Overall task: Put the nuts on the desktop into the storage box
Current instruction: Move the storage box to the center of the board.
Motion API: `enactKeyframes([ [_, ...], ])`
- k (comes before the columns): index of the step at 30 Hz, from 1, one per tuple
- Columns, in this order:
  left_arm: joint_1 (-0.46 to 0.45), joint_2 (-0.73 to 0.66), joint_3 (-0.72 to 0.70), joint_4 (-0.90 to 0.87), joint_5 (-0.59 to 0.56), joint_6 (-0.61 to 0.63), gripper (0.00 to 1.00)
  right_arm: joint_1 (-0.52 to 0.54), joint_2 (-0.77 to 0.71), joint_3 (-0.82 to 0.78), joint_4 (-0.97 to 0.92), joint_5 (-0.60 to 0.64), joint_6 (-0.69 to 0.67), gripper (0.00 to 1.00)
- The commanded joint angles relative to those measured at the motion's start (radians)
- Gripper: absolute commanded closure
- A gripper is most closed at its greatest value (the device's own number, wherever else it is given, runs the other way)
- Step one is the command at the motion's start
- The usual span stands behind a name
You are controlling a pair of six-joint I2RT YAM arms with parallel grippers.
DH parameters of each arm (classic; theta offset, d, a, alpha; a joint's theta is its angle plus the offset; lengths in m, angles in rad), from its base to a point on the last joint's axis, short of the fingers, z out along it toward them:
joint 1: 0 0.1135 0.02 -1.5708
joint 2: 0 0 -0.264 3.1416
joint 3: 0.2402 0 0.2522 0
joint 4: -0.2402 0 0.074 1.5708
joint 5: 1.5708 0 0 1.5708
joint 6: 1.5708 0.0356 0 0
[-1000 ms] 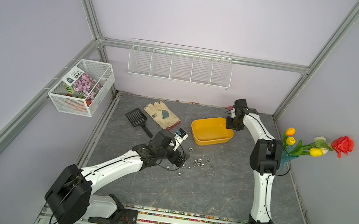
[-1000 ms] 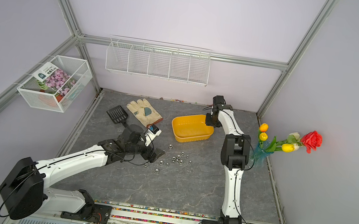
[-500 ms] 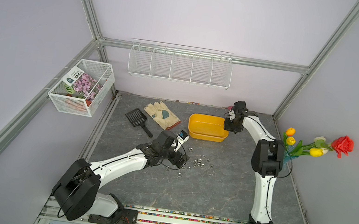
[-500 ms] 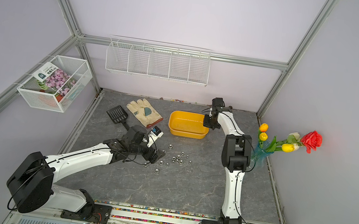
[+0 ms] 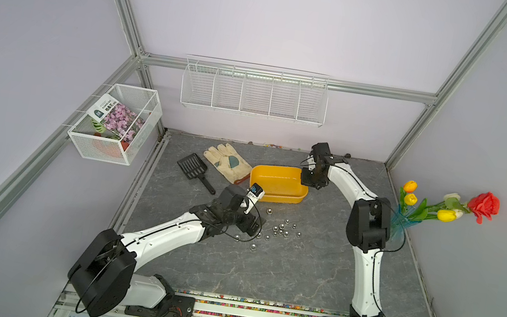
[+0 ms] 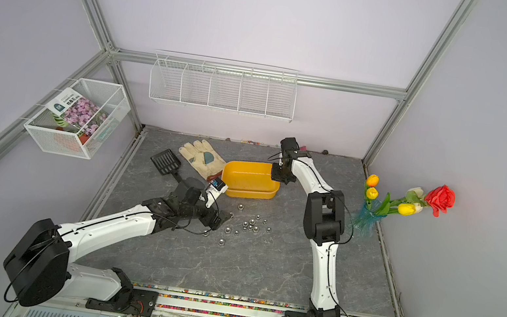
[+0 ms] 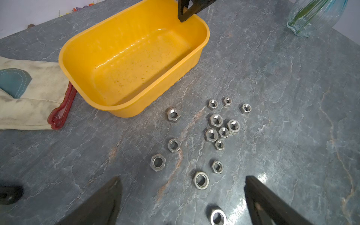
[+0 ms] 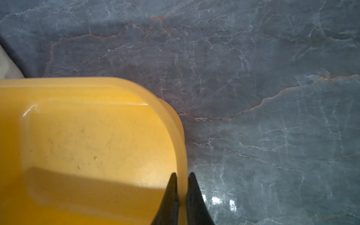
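Observation:
Several small silver nuts (image 5: 282,230) (image 6: 251,226) (image 7: 215,120) lie scattered on the grey veined desktop (image 5: 278,273) in front of the yellow storage box (image 5: 276,182) (image 6: 247,177) (image 7: 132,58) (image 8: 87,146). The box is empty. My left gripper (image 5: 259,228) (image 6: 223,221) (image 7: 182,178) hovers well above the desktop at the left edge of the nuts, jaws wide open, with no nut between the fingers. My right gripper (image 5: 309,182) (image 6: 278,177) (image 8: 182,174) is shut on the box's right-hand rim, one finger inside and one outside.
A work glove (image 5: 227,162) and a black scoop (image 5: 192,167) lie left of the box. A glass vase of flowers (image 5: 408,215) stands at the right edge. A wire basket (image 5: 116,124) and a wire rack (image 5: 253,94) hang on the walls. Coloured beads (image 5: 256,303) line the front rail.
The right gripper closed on the box's rim and dragged the box leftwards, up against the glove and nearer the nuts. The left gripper has crept slightly towards the nuts.

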Motion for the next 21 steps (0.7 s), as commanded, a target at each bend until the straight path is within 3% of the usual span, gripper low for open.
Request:
enactKeyframes([
  [1,-0.005,-0.003,-0.014,0.022,-0.006,0.014,0.0,-0.008,0.011,0.02,-0.031,0.037,0.041,1.0],
  [21,-0.005,0.021,-0.015,0.029,-0.012,0.026,0.0,-0.002,0.064,0.107,-0.018,0.064,0.116,1.0],
])
